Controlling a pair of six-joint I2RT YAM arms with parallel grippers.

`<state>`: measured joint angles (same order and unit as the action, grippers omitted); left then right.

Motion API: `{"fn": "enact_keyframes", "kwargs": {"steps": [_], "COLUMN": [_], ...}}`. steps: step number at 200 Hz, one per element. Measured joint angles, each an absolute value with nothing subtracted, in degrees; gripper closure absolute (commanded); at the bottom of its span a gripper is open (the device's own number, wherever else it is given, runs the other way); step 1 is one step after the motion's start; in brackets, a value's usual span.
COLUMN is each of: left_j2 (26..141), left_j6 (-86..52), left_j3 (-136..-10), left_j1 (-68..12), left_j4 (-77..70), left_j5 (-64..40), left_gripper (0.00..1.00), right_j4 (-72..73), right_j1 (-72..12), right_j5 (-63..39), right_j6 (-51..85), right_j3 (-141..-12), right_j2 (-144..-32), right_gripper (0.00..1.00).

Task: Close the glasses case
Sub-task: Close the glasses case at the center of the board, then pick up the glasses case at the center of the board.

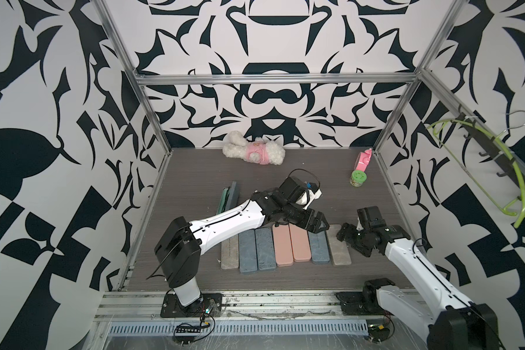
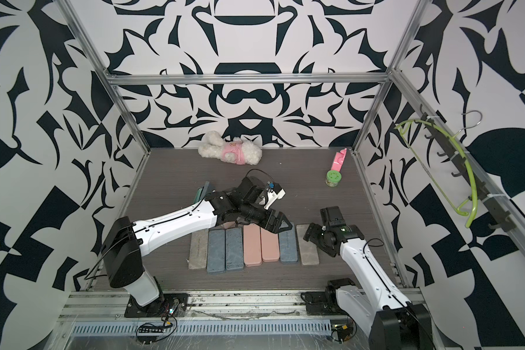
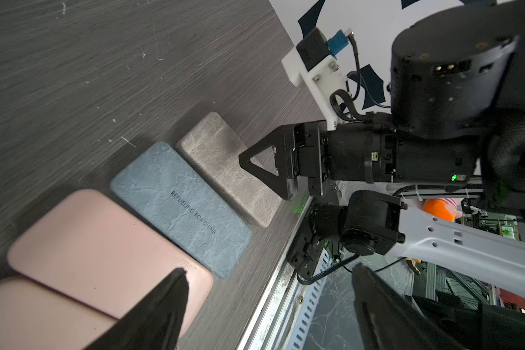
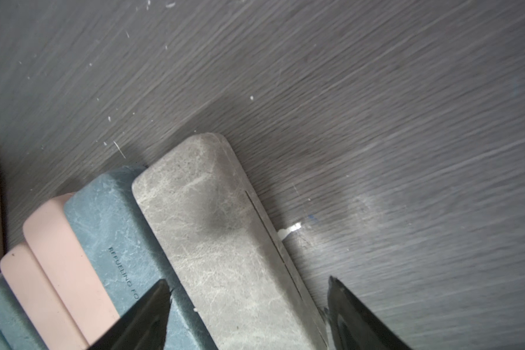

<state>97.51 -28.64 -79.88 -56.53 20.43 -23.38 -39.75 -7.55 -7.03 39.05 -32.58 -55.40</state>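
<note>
A row of glasses cases lies on the dark table. The grey marbled glasses case at the row's right end lies flat with its lid down; a thin seam runs along its side. My right gripper is open, one finger on each side of that case's far end, gripping nothing. My left gripper hovers open over the far ends of the pink case and the blue case, with nothing between its fingers.
The row also holds two blue cases, pink cases and another grey one. A green-and-dark case stands on edge at back left. A plush toy, a green-lidded jar and a pink item sit near the back wall.
</note>
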Motion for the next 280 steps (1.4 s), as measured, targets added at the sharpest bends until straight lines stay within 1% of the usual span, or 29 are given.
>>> {"fn": "enact_keyframes", "kwargs": {"steps": [73, 110, 192, 221, 253, 265, 280], "left_j2": [97.56, 97.58, 97.58, 97.34, 95.92, 95.29, 94.67], "left_j6": [-28.67, -28.69, -28.97, -30.04, -32.16, -32.95, -33.58], "left_j3": [-79.88, -79.88, -79.88, -79.88, -79.88, -79.88, -79.88], "left_j1": [-56.4, -56.16, -54.46, -50.13, -41.52, -37.78, -33.71], "left_j4": [20.4, 20.43, 20.43, 20.88, 22.37, 22.5, 22.65], "left_j5": [-23.33, -23.35, -23.33, -22.44, -21.12, -20.75, -20.23], "left_gripper": [0.11, 0.11, 0.11, 0.1, 0.11, 0.11, 0.11], "right_j4": [-35.09, -33.65, -33.5, -36.69, -35.16, -33.95, -32.49], "right_j1": [-7.57, -8.16, -9.56, -9.91, -10.81, -12.99, -18.28], "right_j5": [-12.03, -14.2, -13.34, -12.6, -13.76, -13.91, -13.32], "right_j6": [39.55, 41.3, 42.37, 42.41, 44.56, 46.22, 48.38], "right_j3": [-29.23, -28.86, -29.58, -34.65, -38.46, -38.48, -39.2], "right_j2": [-58.59, -58.15, -57.76, -55.11, -54.04, -54.52, -56.99], "right_gripper": [0.21, 0.22, 0.21, 0.21, 0.22, 0.22, 0.22]}}
